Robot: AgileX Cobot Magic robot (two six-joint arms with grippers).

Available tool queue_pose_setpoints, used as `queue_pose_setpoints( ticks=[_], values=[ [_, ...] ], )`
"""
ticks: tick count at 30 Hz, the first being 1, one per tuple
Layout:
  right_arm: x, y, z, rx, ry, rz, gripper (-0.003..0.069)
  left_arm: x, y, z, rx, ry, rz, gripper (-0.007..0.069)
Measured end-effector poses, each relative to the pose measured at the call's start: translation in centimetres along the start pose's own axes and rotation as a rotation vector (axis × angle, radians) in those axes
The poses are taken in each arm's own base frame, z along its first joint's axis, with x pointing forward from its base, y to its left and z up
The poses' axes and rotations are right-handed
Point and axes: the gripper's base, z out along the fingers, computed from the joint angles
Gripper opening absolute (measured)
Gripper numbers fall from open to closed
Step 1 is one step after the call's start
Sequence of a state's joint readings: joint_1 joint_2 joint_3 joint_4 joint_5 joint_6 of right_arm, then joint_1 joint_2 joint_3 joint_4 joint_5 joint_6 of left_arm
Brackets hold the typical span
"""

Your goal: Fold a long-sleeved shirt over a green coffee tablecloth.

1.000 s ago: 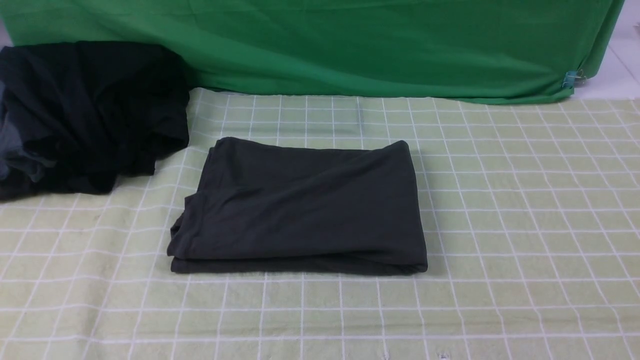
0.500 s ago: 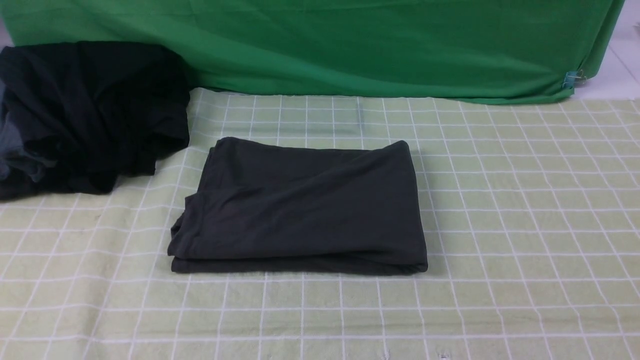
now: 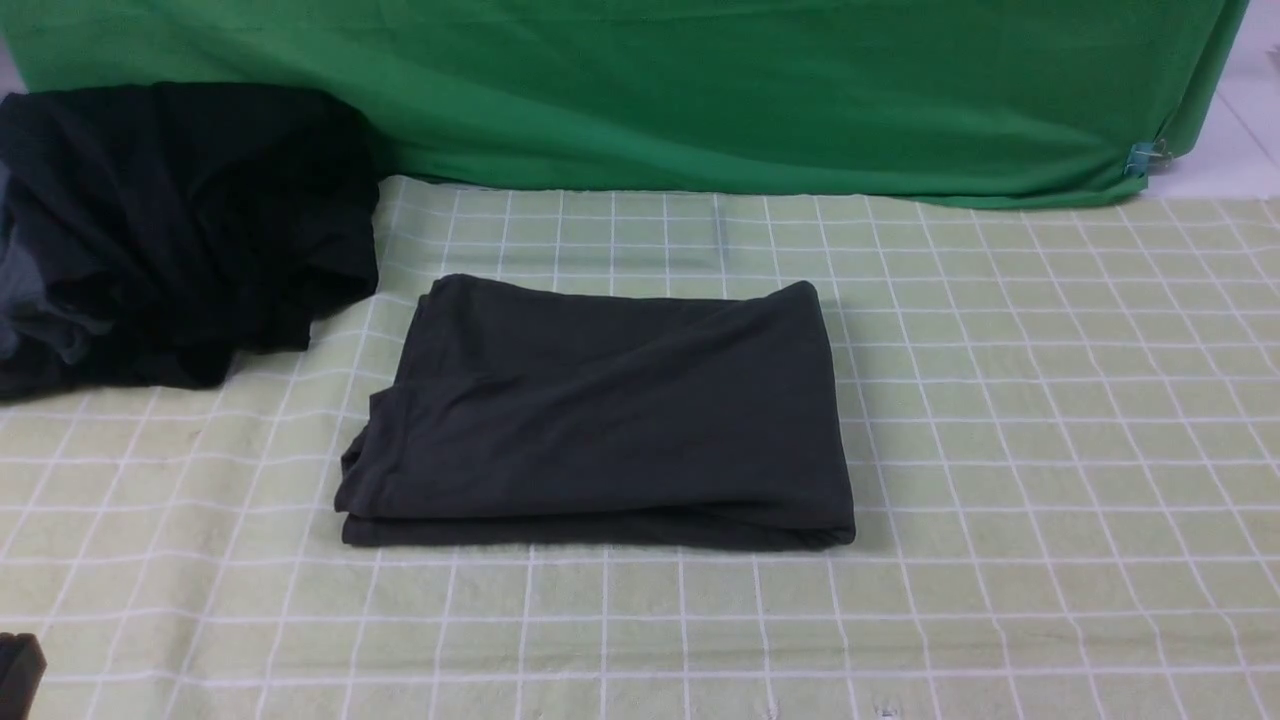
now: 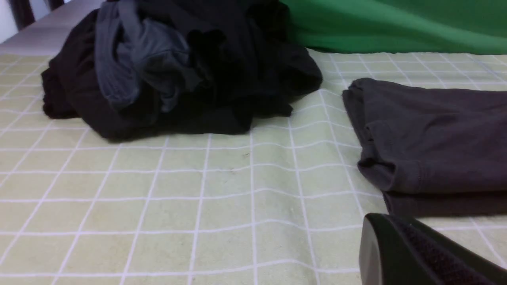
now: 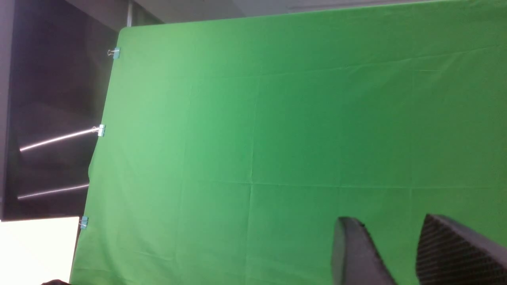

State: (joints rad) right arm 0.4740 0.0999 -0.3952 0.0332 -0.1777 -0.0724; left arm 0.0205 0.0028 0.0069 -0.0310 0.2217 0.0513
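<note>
The long-sleeved shirt (image 3: pixel 600 410) lies folded into a charcoal rectangle in the middle of the green coffee tablecloth (image 3: pixel 1050 450); no print shows. My left gripper (image 4: pixel 392 237) is shut and empty, well above the table, out to the front left of the shirt. In the front view only a dark tip of the left gripper (image 3: pixel 18 672) shows at the bottom left edge. My right gripper (image 5: pixel 387 218) is out of the front view. It is open with nothing between its fingers, and it faces the plain green backdrop (image 5: pixel 277 138).
A heap of black clothing (image 3: pixel 180 230) with a grey-blue patch sits at the back left of the tablecloth, also in the left wrist view (image 4: pixel 178 67). The plain bright green cloth (image 3: pixel 700 90) hangs along the back, held by small clips (image 3: pixel 1140 158).
A dark tip of my left gripper has come into the bottom left corner of the front view. The folded shirt and the black heap have not moved.
</note>
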Motion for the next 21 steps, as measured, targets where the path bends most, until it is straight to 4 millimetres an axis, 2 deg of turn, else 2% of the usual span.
queue_pose_setpoints(
  ticks=[21],
  values=[
    [0.0,0.0,0.0,0.0,0.0,0.0,0.0239,0.0,-0.04,0.0,0.008,0.0,0.001,0.0003]
  ],
)
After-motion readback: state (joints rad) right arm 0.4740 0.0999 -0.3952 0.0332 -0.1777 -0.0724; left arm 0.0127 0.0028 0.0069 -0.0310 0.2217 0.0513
